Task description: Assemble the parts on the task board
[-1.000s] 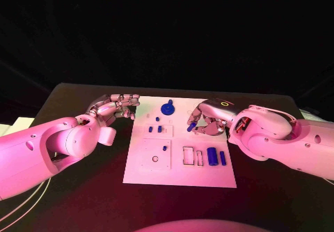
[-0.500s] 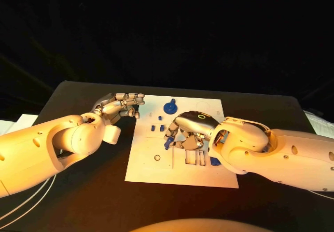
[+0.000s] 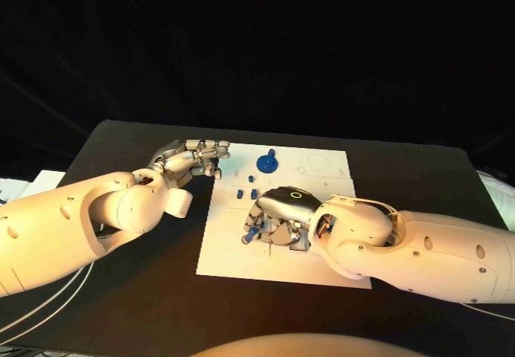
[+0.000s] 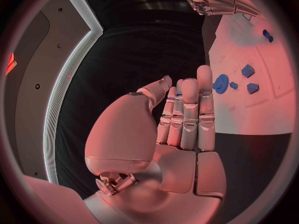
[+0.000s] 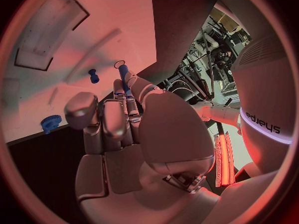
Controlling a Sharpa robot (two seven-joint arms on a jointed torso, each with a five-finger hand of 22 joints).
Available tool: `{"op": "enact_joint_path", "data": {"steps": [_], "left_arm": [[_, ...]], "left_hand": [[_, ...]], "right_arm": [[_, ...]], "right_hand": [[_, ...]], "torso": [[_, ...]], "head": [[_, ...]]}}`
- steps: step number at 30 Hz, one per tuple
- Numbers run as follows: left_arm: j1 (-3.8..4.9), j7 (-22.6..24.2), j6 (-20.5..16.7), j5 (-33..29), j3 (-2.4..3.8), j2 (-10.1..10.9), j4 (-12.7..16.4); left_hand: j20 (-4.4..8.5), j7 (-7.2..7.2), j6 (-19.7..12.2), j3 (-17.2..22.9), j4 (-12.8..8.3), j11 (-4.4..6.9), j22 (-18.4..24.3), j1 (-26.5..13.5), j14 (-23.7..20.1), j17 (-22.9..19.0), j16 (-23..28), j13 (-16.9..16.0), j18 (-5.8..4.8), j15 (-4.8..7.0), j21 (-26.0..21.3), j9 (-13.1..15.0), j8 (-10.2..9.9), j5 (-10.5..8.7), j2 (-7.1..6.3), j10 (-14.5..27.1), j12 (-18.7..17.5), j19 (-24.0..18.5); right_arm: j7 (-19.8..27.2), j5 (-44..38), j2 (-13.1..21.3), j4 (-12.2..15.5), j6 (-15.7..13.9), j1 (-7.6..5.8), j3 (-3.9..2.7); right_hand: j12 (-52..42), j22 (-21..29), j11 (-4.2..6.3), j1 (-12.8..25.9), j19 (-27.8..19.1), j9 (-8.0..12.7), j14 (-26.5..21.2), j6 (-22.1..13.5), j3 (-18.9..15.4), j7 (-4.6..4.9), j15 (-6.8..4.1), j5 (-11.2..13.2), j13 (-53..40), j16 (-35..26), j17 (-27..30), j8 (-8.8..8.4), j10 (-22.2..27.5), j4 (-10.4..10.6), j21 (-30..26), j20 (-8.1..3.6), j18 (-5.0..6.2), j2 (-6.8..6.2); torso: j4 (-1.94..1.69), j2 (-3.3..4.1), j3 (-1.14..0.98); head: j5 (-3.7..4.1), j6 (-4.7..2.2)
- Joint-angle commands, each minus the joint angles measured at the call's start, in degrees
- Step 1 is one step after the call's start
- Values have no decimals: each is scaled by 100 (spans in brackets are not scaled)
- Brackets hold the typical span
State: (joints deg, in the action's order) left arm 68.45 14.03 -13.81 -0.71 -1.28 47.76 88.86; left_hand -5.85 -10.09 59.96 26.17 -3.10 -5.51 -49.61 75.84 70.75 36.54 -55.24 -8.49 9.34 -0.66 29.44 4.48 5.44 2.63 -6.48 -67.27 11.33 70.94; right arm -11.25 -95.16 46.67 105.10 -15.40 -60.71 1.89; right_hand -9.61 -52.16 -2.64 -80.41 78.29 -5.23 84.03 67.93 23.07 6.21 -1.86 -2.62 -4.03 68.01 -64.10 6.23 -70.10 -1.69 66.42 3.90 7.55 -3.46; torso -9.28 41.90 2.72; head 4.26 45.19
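The white task board (image 3: 231, 264) lies mid-table. My right hand (image 3: 281, 221) hovers over its near-left section and pinches a small blue peg (image 3: 250, 235) in its fingertips. In the right wrist view that peg (image 5: 123, 74) points down beside a round hole (image 5: 118, 63) in the board (image 5: 62, 89); whether it touches I cannot tell. A short blue peg (image 5: 93, 75) stands nearby. My left hand (image 3: 194, 159) hangs at the board's far-left edge, fingers (image 4: 189, 115) straight, holding nothing. A blue gear-like part (image 3: 267, 161) sits at the far edge.
Small blue pieces (image 3: 234, 194) stand in the board's left-middle section, and the left wrist view shows two (image 4: 248, 70) by the blue gear (image 4: 221, 83). A rectangular recess (image 5: 47, 35) lies in the board. Black table (image 3: 118, 297) surrounds the board.
My right hand has carried the blue peg from the board's right side across to its near-left section. The left hand has stayed at the far-left edge.
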Motion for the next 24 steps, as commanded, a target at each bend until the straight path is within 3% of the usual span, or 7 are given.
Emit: {"op": "enact_joint_path", "data": {"steps": [1, 24], "left_arm": [[0, 15, 123, 18, 4, -8, 17], [0, 4, 132, 18, 4, -5, 12]], "left_hand": [[-25, 11, -44, -19, -7, 17, 5, 3, -45, -5, 21, -6, 104, 13, -39, -9, 5, 21, 65, 42, 36, 5], [-25, 11, -44, -19, -7, 17, 5, 3, -45, -5, 21, -6, 104, 13, -39, -9, 5, 21, 65, 42, 36, 5]], "right_arm": [[-199, -280, -60, -69, 79, 29, 0], [-302, -297, -238, -178, 196, 138, 1]], "right_hand": [[36, -4, -8, -46, 21, -33, 206, 6, 21, 25, -23, -28, 1, 39, -22, 15, -2, -2, 30, -12, -68, 49], [42, -1, -11, -37, 20, -34, 207, 5, 21, 28, -19, -28, 1, 43, -25, 13, -4, 0, 28, -10, -68, 48]], "torso": [[-1, -1, -1], [3, 0, -5]], "head": [[1, 5], [-16, 69]]}}
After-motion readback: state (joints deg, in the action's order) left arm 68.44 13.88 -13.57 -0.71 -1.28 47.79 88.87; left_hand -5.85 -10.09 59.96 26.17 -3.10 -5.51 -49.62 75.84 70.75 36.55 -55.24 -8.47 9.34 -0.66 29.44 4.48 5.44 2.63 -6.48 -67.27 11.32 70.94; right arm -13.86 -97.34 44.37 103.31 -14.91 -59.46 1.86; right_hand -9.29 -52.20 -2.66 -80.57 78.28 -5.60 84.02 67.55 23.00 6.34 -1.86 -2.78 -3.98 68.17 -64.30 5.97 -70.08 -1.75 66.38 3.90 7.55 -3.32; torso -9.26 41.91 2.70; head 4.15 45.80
